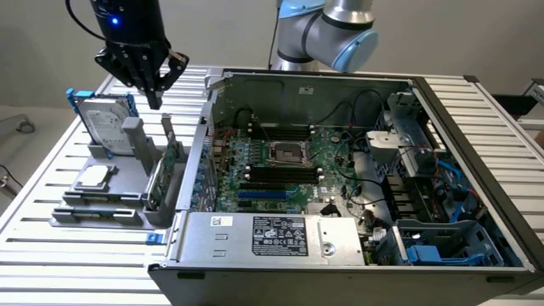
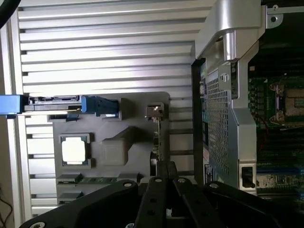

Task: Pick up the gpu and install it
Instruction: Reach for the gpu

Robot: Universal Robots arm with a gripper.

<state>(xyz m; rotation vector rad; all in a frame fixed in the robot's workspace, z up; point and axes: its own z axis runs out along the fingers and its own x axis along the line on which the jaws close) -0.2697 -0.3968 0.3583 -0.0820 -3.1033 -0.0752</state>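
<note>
While the gpu (image 1: 162, 175) stands on edge in the grey holder (image 1: 119, 191), likely so its thin top edge can be pinched, we see the gripper (image 1: 155, 99) hanging above it, jaws pressed together, holding nothing

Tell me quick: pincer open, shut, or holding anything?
Pincer: shut, holding nothing, poised above the thin green circuit card with silver end bracket, upright in its grey stand.

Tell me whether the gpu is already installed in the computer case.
No, the gpu stands upright in the grey holder outside the computer case, beneath the hand.
</note>
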